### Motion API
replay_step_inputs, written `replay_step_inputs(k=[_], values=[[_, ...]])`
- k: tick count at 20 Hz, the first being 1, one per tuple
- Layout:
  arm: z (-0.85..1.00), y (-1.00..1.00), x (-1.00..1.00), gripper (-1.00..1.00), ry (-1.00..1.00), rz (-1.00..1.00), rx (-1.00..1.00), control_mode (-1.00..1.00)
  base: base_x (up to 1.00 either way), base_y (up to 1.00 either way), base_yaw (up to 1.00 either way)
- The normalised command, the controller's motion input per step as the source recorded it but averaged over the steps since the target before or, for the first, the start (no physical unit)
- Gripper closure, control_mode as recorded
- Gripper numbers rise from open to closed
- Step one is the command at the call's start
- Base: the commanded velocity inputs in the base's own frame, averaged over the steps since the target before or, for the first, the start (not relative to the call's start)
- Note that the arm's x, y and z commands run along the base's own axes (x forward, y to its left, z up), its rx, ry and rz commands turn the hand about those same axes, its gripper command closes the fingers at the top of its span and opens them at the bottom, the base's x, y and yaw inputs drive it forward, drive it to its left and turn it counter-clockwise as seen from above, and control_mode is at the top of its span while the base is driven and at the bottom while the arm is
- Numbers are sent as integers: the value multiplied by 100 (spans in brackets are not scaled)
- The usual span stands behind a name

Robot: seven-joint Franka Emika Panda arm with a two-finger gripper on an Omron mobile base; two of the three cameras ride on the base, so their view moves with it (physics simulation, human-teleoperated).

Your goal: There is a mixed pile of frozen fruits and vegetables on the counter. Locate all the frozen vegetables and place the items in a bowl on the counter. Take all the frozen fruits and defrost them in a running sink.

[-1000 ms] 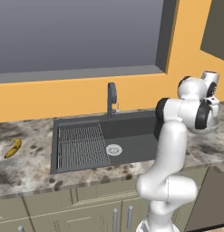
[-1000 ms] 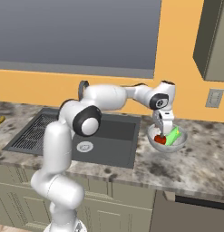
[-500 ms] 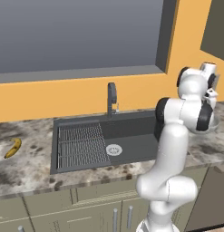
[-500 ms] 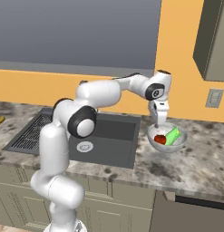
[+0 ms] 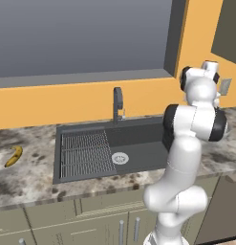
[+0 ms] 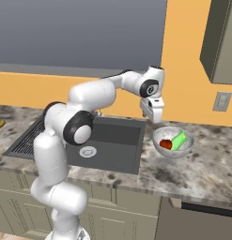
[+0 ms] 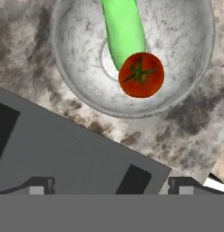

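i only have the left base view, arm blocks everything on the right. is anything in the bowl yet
Observer: Yes. The bowl holds the tomato and the green vegetable, touching each other.
Operator: is the gripper holding anything
Observer: No. The gripper is open and empty, above the counter between sink and bowl.
Operator: where does the bowl sit
Observer: On the counter just right of the sink, near its corner.
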Motion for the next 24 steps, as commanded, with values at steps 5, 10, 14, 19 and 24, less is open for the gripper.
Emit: replay_step_inputs(k=[5, 10, 14, 19, 24], values=[[6, 68, -4, -100, 0, 18, 0, -100, 0, 0, 0], [1, 70, -1, -100, 0, 19, 0, -100, 0, 0, 0], [0, 63, 0, -100, 0, 23, 0, -100, 0, 0, 0], [0, 62, 0, -100, 0, 24, 0, -100, 0, 0, 0], [0, 59, 9, -100, 0, 24, 0, -100, 0, 0, 0]])
